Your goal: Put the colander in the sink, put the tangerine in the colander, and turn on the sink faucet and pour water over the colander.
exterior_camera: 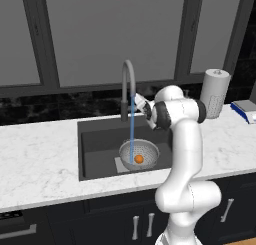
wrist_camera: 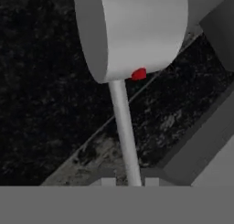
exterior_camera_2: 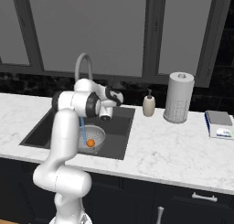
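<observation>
The silver colander (exterior_camera: 139, 153) (exterior_camera_2: 91, 136) sits in the dark sink (exterior_camera: 97, 149) (exterior_camera_2: 43, 129), with the orange tangerine (exterior_camera: 139, 159) (exterior_camera_2: 91, 143) inside it. A thin blue stream of water (exterior_camera: 132, 131) (exterior_camera_2: 83, 131) falls from the gooseneck faucet (exterior_camera: 128, 81) (exterior_camera_2: 83, 63) into the colander beside the tangerine. My gripper (exterior_camera: 136, 101) (wrist_camera: 130, 183) is up at the faucet, just right of its neck. In the hand view the faucet's thin lever rod (wrist_camera: 122, 127) runs down from a grey cylinder with a red dot, and the fingertips (wrist_camera: 107, 182) are open on either side of it.
A soap dispenser (exterior_camera_2: 148, 105) and a paper towel roll (exterior_camera: 215, 93) (exterior_camera_2: 178, 97) stand on the white marble counter (exterior_camera: 40, 159) right of the sink. A flat white and blue device (exterior_camera_2: 220, 124) lies at the far right. Dark windows rise behind.
</observation>
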